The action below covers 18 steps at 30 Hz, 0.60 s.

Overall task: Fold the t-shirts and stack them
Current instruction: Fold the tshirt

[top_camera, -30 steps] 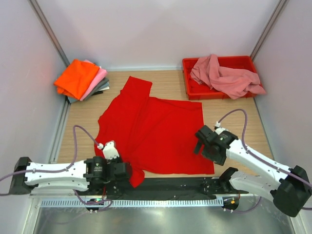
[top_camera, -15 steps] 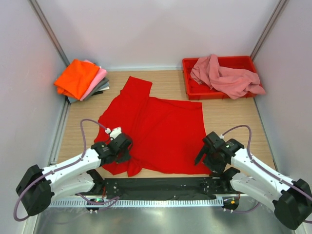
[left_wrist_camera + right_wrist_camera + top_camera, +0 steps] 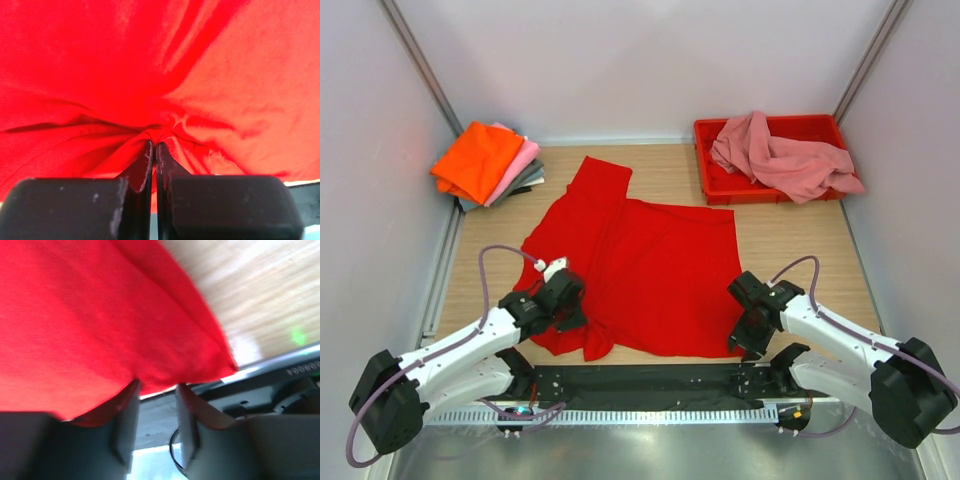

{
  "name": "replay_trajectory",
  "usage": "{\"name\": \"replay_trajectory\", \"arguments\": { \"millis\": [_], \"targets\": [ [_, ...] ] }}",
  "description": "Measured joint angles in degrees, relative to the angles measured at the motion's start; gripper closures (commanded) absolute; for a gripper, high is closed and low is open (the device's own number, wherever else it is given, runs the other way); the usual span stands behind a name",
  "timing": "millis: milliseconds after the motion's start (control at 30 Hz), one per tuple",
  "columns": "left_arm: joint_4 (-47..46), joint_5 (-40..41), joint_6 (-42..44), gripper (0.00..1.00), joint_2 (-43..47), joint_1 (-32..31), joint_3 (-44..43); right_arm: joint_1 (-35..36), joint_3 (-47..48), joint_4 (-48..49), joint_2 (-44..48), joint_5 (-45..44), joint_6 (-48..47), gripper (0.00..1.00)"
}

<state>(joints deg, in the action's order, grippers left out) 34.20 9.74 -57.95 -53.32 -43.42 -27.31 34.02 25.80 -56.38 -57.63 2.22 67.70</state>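
A black rail [image 3: 660,381] runs just below the near hem of the red shirt [image 3: 650,265], which lies spread over the middle of a wooden desk [image 3: 800,250]. At the shirt's near left corner, the left pincer [image 3: 563,303] is closed on a pinch of cloth. The left wrist view shows folds drawn into its shut tips, which the overhead view hides. At the near right corner, the right pincer [image 3: 748,335] has its jaws apart with the hem at their tips, clear only from the right wrist. Beyond the shirt on the right, a pink shirt [image 3: 785,160] is heaped in a red tray [image 3: 720,192]. Beyond it on the left, an orange shirt [image 3: 478,158] tops a folded stack. Pale walls [image 3: 650,60] enclose the desk.
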Motion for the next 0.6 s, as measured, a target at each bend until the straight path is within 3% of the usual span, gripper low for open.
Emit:
{"name": "replay_trajectory", "arguments": {
  "millis": [100,300,400,500,533,567,600],
  "targets": [
    [2.3,-0.2,-0.1,1.0,2.6,0.0,0.0,0.0,-0.1,1.6,0.3,-0.2,-0.3,0.7],
    [6.5,-1.5,-1.7,1.0,8.7,0.0,0.0,0.0,0.0,2.0,3.8,-3.1,-1.8,0.57],
    [7.7,-2.6,-2.9,1.0,9.3,0.0,0.0,0.0,0.4,1.9,4.8,-4.5,-2.8,0.59],
    [8.9,-3.6,-3.7,1.0,9.5,0.0,0.0,0.0,0.8,2.0,6.1,-5.5,-3.7,0.73],
    [9.4,-4.0,-4.1,1.0,9.7,0.0,0.0,0.0,0.8,2.0,6.6,-5.7,-4.2,0.81],
    [9.8,-4.3,-4.5,1.0,10.1,0.0,0.0,0.0,0.7,2.0,7.1,-5.9,-4.3,0.95],
    [10.2,-4.6,-4.8,1.0,10.7,0.0,0.0,0.0,0.7,2.0,7.7,-6.0,-4.9,0.99]
  ]
}}
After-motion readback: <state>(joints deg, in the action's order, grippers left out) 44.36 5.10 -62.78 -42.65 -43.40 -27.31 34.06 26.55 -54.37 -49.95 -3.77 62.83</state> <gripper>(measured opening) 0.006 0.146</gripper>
